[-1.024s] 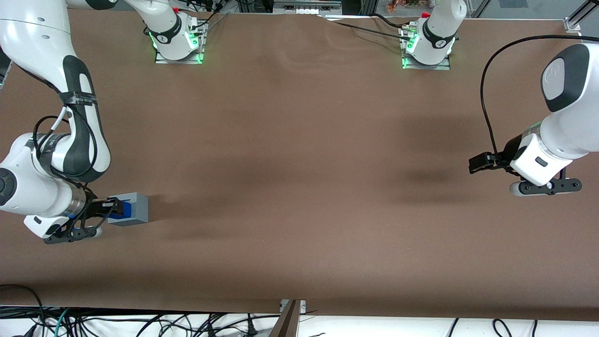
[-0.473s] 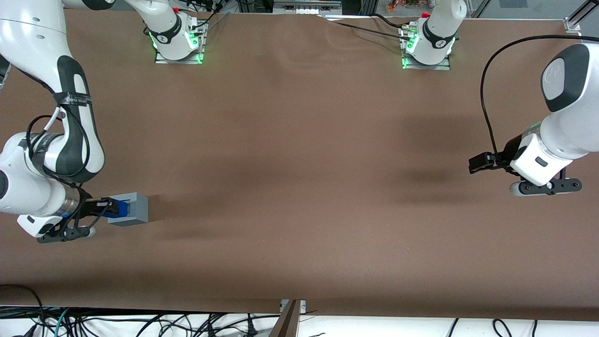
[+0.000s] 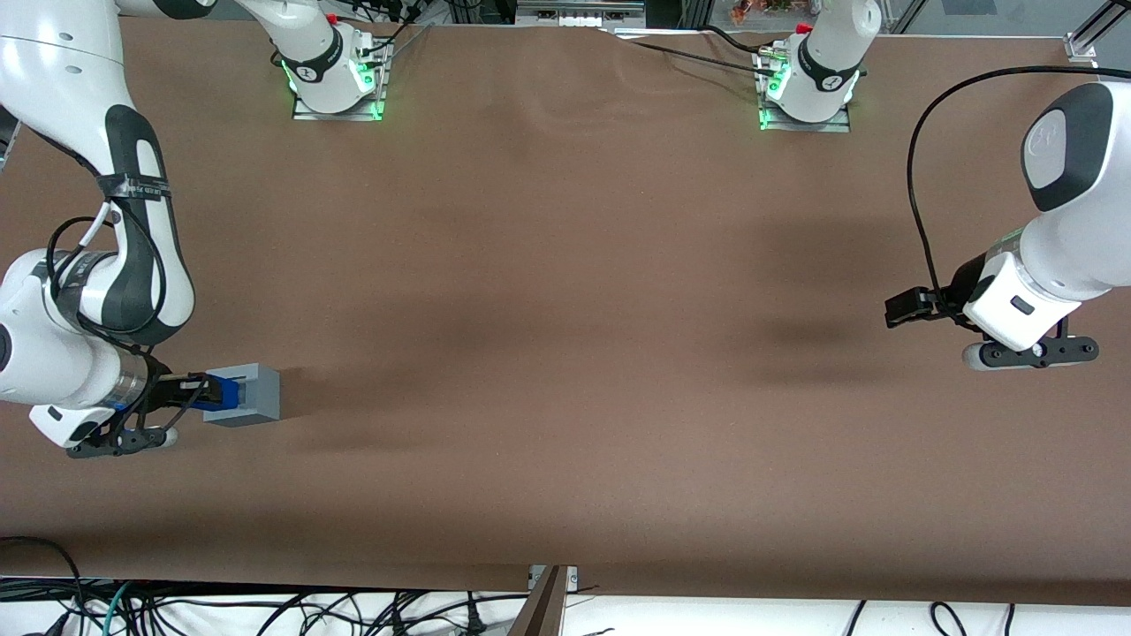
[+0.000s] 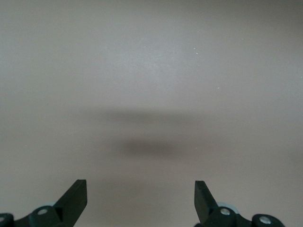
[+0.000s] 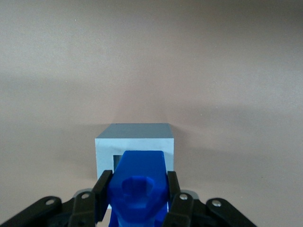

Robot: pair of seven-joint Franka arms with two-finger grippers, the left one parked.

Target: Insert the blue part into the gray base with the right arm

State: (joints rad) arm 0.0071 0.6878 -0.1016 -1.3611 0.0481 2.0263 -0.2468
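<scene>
Even overhead light, soft blurred shadows on the table [image 3: 565,265]; wrist views hazy.

Bright blue bumpy plastic part [image 5: 138,189], solid colour, no markings. Light gray plastic cube base [image 5: 135,142], top face a darker slate gray. Black two-finger pincer [image 5: 137,197] on white-and-black right arm [image 3: 79,265]. Plain matte brown tabletop [image 3: 565,353].

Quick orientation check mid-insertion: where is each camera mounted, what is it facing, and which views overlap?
Front view: high, facing the robots, looking down on the table; shows both arms, the tool at the gray base.
Right wrist view: on the working arm, looking along its tool, shut on the blue part at the base's recess.
Left wrist view: on the parked arm, sees bare table.
Front and right wrist views share part and base.
</scene>
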